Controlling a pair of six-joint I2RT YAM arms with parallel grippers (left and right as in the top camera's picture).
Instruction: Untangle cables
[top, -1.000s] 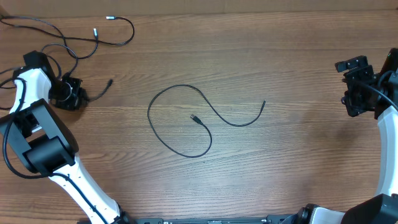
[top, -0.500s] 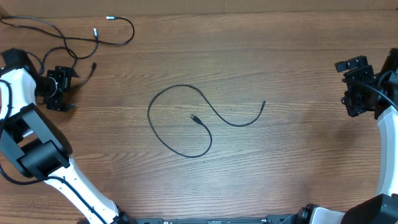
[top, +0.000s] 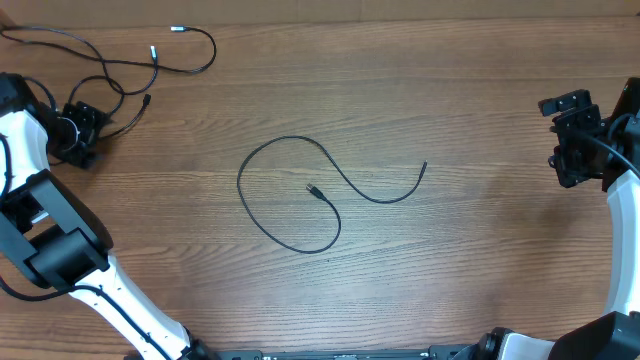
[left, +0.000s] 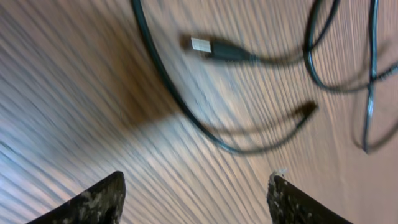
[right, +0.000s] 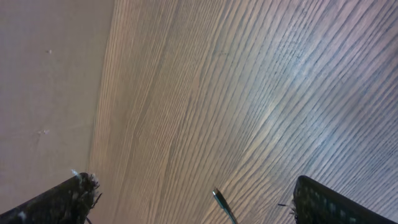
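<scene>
Left fingers (left: 93, 202) spread apart, low over bench (top: 480, 80) at far-left side. Silver-tipped plug (left: 214, 48) and black cord loops just ahead of them. Two tangled cables (top: 120, 62) in far-left corner, crossing each other. Third cable (top: 290, 190) lies separate mid-bench in open curl, both ends free. Right fingers (right: 339, 202) also apart, at right side, well apart from all cables.
</scene>
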